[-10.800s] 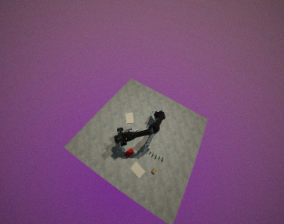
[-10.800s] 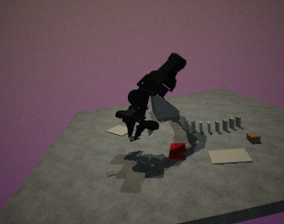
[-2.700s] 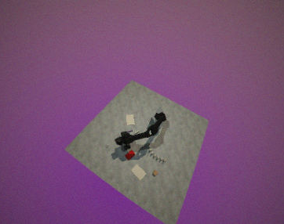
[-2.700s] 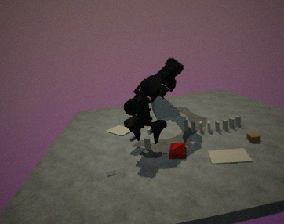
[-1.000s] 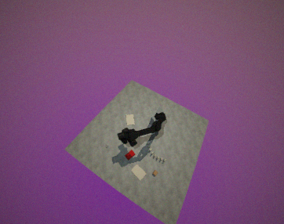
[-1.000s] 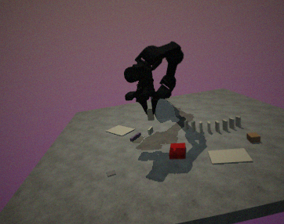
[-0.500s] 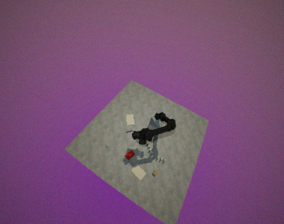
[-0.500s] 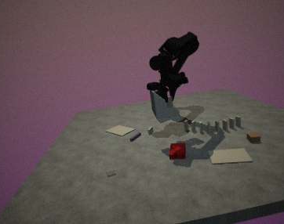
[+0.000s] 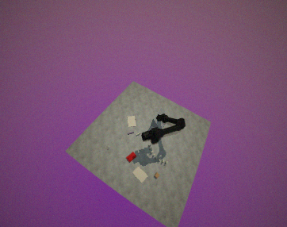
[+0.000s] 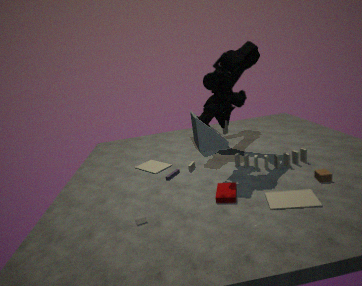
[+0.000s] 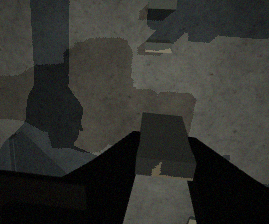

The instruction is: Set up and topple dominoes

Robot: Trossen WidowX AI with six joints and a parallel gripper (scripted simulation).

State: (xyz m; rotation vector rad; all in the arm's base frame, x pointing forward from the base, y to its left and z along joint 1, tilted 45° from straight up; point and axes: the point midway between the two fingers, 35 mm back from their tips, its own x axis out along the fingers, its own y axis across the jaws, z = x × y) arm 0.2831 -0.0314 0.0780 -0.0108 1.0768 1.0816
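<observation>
My gripper (image 10: 225, 124) (image 11: 162, 141) is shut on a grey-looking domino (image 10: 225, 129) (image 11: 162, 146), held upright above the table, beyond the left end of the row in the exterior view. The row of several pale dominoes (image 10: 266, 162) (image 9: 163, 162) stands in a gentle curve. Two of them show at the top of the wrist view, the nearer one (image 11: 158, 47) being ahead of the held domino. Another pale domino (image 10: 191, 166) (image 9: 138, 134) is apart to the left and seems to lie down. The fingertips are hidden under the arm in the top view.
A red block (image 10: 226, 193) (image 9: 131, 157) is in front of the row. Cream plates (image 10: 293, 199) (image 10: 153, 166), an orange block (image 10: 323, 175), a purple bar (image 10: 172, 174) and a small grey tile (image 10: 141, 221) lie around. A blue-grey wedge (image 10: 207, 139) is near the gripper.
</observation>
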